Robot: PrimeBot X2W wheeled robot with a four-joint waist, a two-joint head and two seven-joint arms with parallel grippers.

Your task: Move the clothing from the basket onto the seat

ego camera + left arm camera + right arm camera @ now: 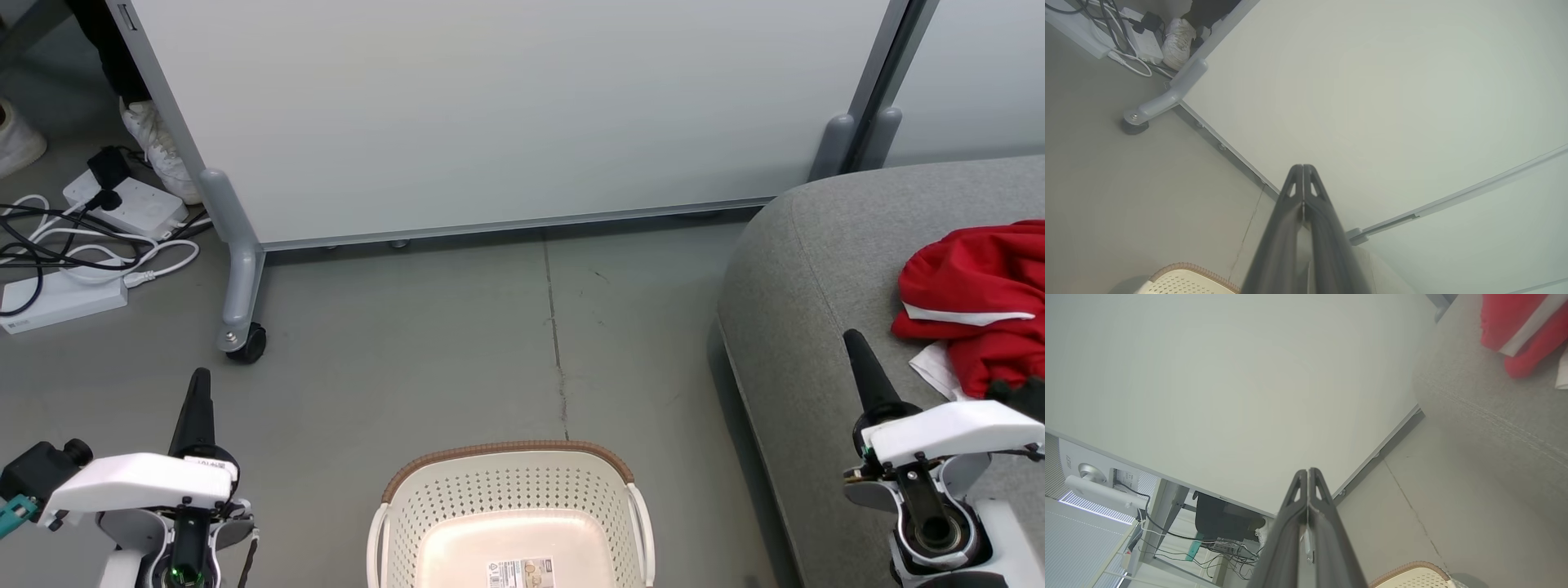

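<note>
The head view looks into one bare basket (pixel 506 490); one red heap of clothing (pixel 976 302) lies on the seat (pixel 808 310). The right wrist view adds a monitor (pixel 1081 469). Left gripper (pixel 199 377) and right gripper (pixel 851 338) are closed, empty.

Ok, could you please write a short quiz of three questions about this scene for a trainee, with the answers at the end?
1. True or false: the basket stands on the seat.
2. Choose one. The clothing lies: A) in the basket, B) on the seat, C) in the right claw.
3. Fill in the gap: the left claw and the right claw are both ____ (open or shut).

Key: 1 false; 2 B; 3 shut.
</note>
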